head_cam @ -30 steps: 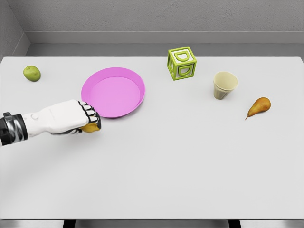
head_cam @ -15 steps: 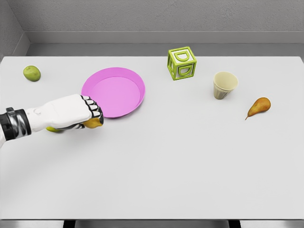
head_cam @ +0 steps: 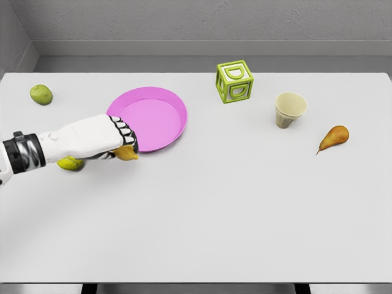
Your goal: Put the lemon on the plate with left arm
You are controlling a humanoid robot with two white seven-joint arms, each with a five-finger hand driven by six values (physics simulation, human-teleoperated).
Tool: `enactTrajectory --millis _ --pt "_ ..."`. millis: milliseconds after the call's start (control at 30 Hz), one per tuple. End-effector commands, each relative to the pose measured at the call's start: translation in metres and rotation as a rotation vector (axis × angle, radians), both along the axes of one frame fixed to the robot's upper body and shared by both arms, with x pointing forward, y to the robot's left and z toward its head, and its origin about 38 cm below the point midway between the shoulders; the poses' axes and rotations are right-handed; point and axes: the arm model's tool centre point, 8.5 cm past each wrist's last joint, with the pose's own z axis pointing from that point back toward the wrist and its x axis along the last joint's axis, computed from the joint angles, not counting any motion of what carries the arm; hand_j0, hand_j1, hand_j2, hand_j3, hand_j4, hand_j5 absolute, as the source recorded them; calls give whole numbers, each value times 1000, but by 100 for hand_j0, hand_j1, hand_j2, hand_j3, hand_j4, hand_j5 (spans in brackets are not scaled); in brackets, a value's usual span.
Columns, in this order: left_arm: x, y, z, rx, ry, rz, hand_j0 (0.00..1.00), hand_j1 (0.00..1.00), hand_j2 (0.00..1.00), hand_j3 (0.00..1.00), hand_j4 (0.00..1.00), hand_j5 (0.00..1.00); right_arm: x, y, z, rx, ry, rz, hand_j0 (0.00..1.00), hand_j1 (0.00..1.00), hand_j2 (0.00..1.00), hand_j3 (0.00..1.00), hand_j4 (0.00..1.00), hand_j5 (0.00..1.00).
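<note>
Head view, robot hand (head_cam: 116, 142) nearer plate (head_cam: 160, 98)

A single head view looks steeply down across the table (head_cam: 245, 208).

We read only one sign: a letter "D", cut as an open frame into the faces of the green block (head_cam: 234, 81). It shows on the top face and again on the front face. The block stands well apart from the fingers (head_cam: 126, 135) of the left hand (head_cam: 92, 139), beyond the pink plate (head_cam: 174, 101). Nothing else carries writing.
</note>
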Motion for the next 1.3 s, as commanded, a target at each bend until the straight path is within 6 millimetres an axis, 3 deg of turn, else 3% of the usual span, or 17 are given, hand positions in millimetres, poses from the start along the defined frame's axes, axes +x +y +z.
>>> enactTrajectory --millis 0,733,833,900,933,967,1000,1267 --pt "1 1 -2 -5 10 5 54 54 54 54 54 54 0 0 0 0 0 0 100 100 100 100 100 100" --pt "21 -1 -1 -43 8 38 54 54 54 54 54 54 0 0 0 0 0 0 100 100 100 100 100 100" --pt "27 -7 -1 -29 16 23 55 55 55 55 55 55 0 0 0 0 0 0 100 100 100 100 100 100" --pt "43 -26 9 -90 -7 15 55 55 55 55 55 55 0 0 0 0 0 0 100 100 100 100 100 100" --pt "67 -38 22 -141 -23 28 57 57 57 57 57 57 0 0 0 0 0 0 100 100 100 100 100 100" --pt "83 -34 21 -146 1 60 78 78 78 78 78 78 -1 0 0 0 1 -1 100 100 100 100 100 100" --pt "86 -29 16 -137 14 77 100 100 100 100 100 100 0 0 0 0 0 0 100 100 100 100 100 100" --pt "80 -31 26 -174 2 54 100 100 100 100 100 100 0 0 0 0 0 0 100 100 100 100 100 100"
